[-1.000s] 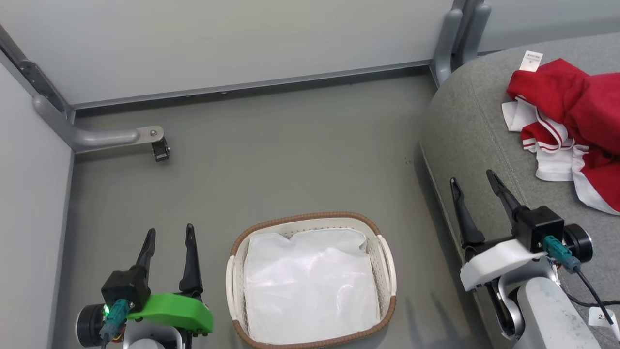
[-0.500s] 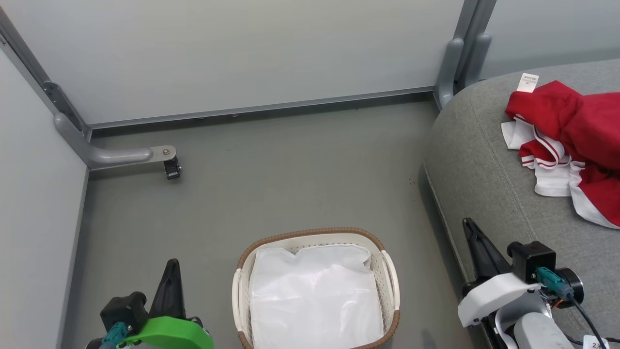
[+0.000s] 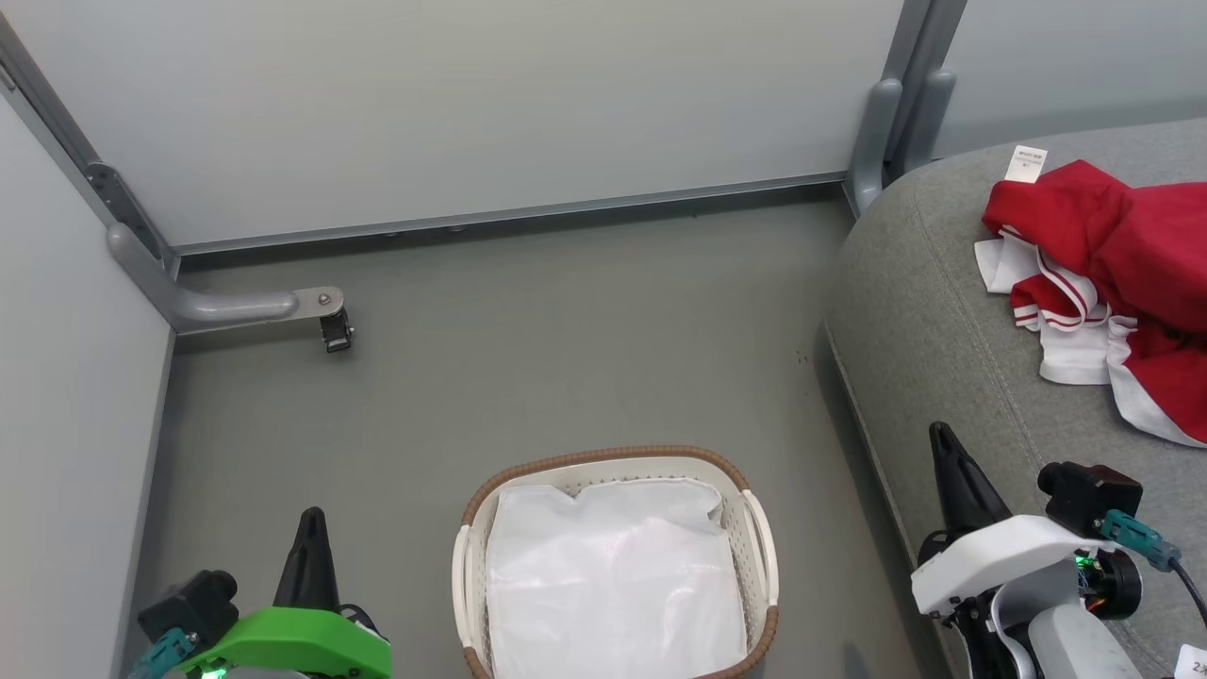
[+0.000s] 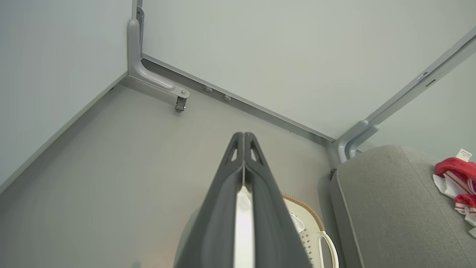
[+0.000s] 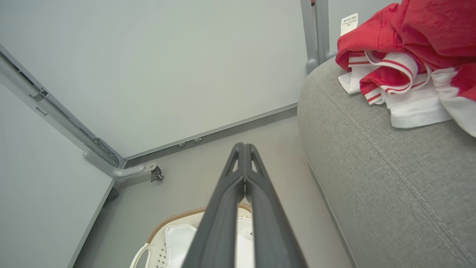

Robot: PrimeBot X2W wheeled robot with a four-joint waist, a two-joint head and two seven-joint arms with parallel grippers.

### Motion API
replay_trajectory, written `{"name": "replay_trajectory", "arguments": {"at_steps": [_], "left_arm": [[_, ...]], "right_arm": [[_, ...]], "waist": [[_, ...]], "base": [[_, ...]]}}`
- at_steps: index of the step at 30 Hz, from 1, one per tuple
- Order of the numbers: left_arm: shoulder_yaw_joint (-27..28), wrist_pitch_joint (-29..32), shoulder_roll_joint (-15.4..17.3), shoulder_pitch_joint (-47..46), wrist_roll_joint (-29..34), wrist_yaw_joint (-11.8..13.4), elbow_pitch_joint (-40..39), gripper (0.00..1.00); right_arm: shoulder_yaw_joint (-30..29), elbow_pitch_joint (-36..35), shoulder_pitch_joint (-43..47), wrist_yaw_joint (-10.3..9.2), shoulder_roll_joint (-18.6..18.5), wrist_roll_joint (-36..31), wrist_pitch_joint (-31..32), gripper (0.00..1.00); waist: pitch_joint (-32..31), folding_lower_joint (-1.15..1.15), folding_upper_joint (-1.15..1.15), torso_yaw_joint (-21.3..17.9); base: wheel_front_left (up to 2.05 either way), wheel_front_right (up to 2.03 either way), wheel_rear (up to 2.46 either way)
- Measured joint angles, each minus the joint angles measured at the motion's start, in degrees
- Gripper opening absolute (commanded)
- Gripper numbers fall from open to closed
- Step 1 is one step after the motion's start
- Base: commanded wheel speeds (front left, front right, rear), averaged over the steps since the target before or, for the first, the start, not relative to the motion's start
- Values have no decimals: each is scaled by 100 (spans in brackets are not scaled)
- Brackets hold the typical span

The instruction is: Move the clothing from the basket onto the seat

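The red clothing (image 3: 1113,273) with white trim and striped bands lies bunched on the grey seat (image 3: 924,311) at the right; it also appears in the right wrist view as clothing (image 5: 405,48) on the seat (image 5: 372,178). The white basket (image 3: 754,538) with brown rim stands on the floor at bottom centre, holding just its white liner. My left gripper (image 3: 311,519) is shut and empty, left of the basket. My right gripper (image 3: 940,436) is shut and empty, over the seat's front edge. Both wrist views show fingers pressed together: left gripper (image 4: 243,134), right gripper (image 5: 244,146).
Pale wall panels close the space at the back and left. A grey metal foot with a small black caster (image 3: 335,332) juts onto the floor at the left. Grey posts (image 3: 896,113) stand at the seat's back corner. Open grey floor (image 3: 566,349) lies between basket and wall.
Both grippers went from open to shut and drew back toward the bottom of the head view. The camera tilted, so the scene sits lower in the frame.
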Motion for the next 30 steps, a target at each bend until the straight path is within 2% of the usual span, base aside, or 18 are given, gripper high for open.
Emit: {"name": "replay_trajectory", "arguments": {"at_steps": [30], "left_arm": [[389, 679, 1, -126, -2399, -175, -231, 0]], "right_arm": [[-355, -169, 45, 0, 56, 2689, 671, 0]], "waist": [[-80, 0, 0, 7]], "base": [[0, 0, 0]]}}
